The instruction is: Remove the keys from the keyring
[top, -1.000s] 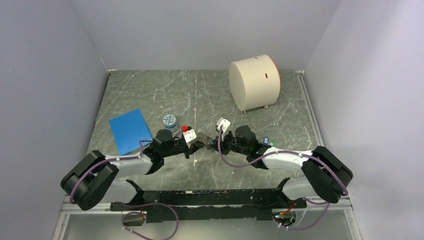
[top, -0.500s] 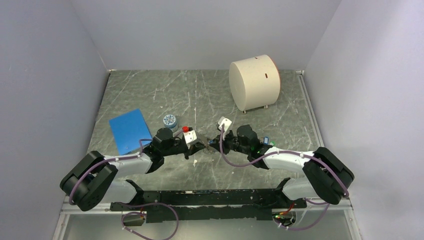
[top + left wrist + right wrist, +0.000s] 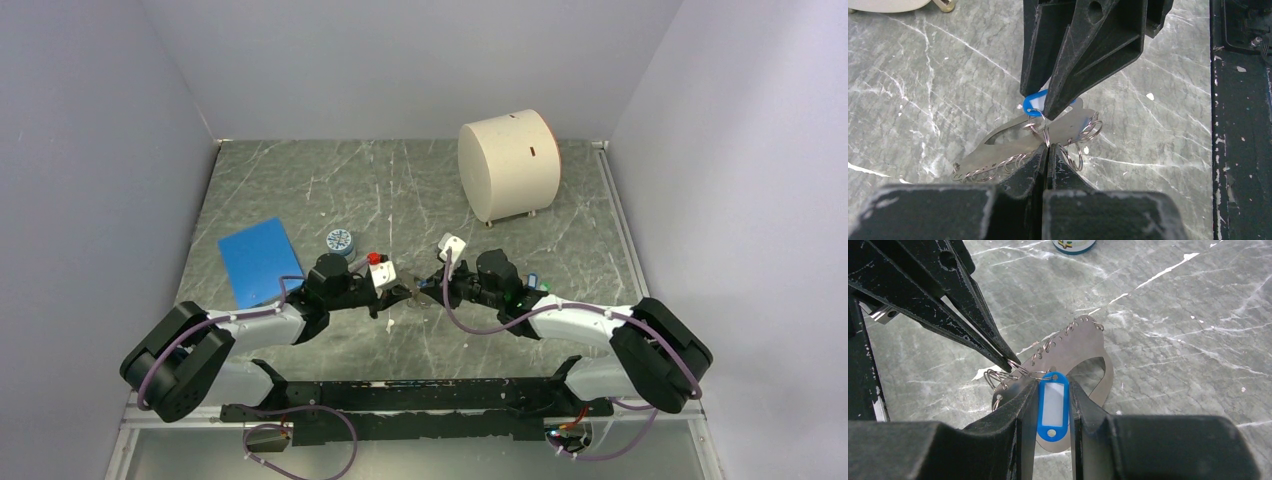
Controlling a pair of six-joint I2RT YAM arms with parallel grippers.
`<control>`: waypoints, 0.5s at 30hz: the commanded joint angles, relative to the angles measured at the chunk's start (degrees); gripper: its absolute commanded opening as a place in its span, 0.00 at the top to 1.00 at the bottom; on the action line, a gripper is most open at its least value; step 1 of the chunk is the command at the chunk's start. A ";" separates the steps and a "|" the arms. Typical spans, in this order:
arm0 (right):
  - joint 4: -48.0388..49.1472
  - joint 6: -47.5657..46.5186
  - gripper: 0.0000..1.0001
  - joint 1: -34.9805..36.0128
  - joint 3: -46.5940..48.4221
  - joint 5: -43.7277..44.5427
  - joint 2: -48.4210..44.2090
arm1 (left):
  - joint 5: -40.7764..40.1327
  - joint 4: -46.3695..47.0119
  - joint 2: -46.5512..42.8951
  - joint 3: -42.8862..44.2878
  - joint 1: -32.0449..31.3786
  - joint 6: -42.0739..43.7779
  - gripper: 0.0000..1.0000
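left claw (image 3: 1047, 150) tips together, pinching wire ring (image 3: 1040, 131) | right claw (image 3: 1052, 386) clamped on blue key (image 3: 1053, 407) | keyring (image 3: 1083, 352) between both claws, mid-counter (image 3: 400, 190) | risk: thin wire slips from tips under pull; whole keyring drags along, key not freed

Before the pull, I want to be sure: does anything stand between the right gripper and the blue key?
Nothing visible does. The right gripper holds the blue key between its fingers, and the left gripper pinches the keyring beside it.
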 commanded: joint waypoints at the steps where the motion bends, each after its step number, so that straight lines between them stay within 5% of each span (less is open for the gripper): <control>1: 1.87 -0.85 1.00 -0.98 0.11 2.10 -1.53 | 3.08 -0.98 -0.36 1.03 -0.04 1.05 0.97; 15: 0.46 -2.47 1.00 -0.15 1.05 -2.08 -2.82 | 3.50 -5.36 0.80 3.21 0.02 2.82 0.98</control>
